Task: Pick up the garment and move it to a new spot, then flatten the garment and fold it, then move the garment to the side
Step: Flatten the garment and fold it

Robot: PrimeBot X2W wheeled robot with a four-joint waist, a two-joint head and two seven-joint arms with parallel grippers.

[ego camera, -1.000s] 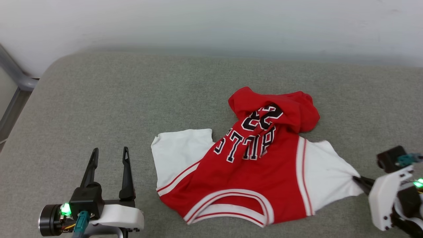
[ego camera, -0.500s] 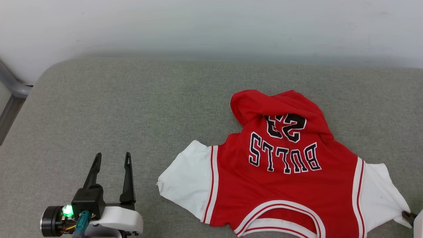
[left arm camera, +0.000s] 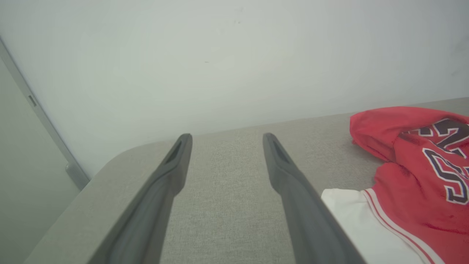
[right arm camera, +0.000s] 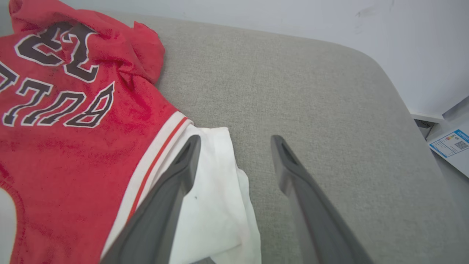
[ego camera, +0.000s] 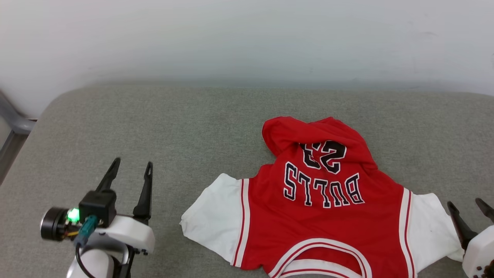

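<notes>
The garment, a red jersey with white sleeves and upside-down "BULLS 23" lettering, lies spread on the grey cushion, its collar toward me and its far hem bunched up. My right gripper stands open at the edge of the right white sleeve, holding nothing; in the right wrist view one of its fingers hangs over that sleeve. My left gripper is open and empty over bare cushion, left of the left sleeve. The garment shows at the right of the left wrist view.
A pale wall runs behind the cushion. A grey metal frame stands past the cushion's rounded left corner. In the right wrist view, a white box-like thing with a label stands beyond the cushion's right edge.
The right gripper has opened and let go of the right sleeve, after pulling the garment out to the right and spreading it. The head view shifted. The left gripper stays open.
</notes>
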